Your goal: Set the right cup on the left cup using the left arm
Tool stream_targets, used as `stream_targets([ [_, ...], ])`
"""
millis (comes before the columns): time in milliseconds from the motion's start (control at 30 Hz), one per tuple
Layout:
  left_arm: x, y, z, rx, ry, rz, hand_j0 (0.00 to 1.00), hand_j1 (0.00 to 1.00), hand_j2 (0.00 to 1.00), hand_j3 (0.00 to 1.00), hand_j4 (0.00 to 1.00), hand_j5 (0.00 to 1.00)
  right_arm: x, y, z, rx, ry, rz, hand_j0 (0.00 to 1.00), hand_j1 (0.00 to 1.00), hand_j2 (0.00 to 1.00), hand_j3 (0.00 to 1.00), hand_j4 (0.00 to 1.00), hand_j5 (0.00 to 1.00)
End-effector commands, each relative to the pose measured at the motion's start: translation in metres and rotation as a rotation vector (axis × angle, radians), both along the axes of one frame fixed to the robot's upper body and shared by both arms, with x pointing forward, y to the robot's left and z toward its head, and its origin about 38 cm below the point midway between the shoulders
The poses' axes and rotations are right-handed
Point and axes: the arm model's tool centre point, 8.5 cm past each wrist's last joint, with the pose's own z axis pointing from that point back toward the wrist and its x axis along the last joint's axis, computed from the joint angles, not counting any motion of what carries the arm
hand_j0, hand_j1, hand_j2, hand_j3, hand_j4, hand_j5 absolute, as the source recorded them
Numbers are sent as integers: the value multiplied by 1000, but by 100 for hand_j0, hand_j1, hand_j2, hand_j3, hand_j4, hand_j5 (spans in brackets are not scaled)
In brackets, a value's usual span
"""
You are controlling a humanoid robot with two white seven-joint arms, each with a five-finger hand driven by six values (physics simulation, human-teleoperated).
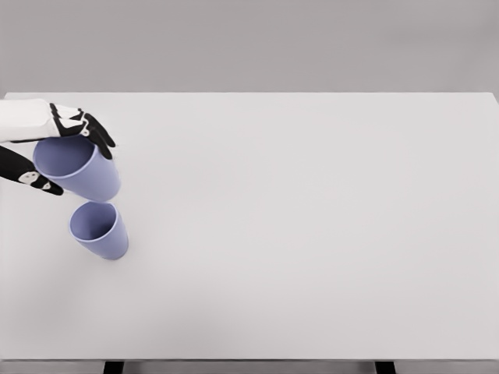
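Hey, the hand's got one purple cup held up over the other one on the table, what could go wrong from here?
1. The held cup appears offset up and left of the standing cup, so releasing now may make it catch the rim and topple both.
2. The left hand grips only around the cup's rim, thumb on one side and fingers on the other; it could slip or tilt.
3. Both cups sit near the table left edge, so a knocked cup may roll off.

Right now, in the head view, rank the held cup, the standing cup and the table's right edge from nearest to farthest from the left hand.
1. Held cup, gripped by the left hand.
2. Standing cup, just below it on the table.
3. Table's right edge, far right.
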Motion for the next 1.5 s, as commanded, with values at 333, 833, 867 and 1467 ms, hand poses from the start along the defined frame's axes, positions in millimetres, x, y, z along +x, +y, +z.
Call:
stream_targets([
  [333,-8,19,-22,40,78,54,50,50,50,50,50,50,0,0,0,1,0,1,100,100,100,100,100,100],
  [833,3,27,-43,32,124,90,51,51,51,51,51,51,0,0,0,1,0,1,100,100,100,100,100,100],
  [867,3,27,-44,34,125,90,51,51,51,51,51,51,0,0,0,1,0,1,100,100,100,100,100,100],
  [1467,7,26,-58,25,153,92,51,51,51,51,51,51,0,0,0,1,0,1,100,100,100,100,100,100],
])
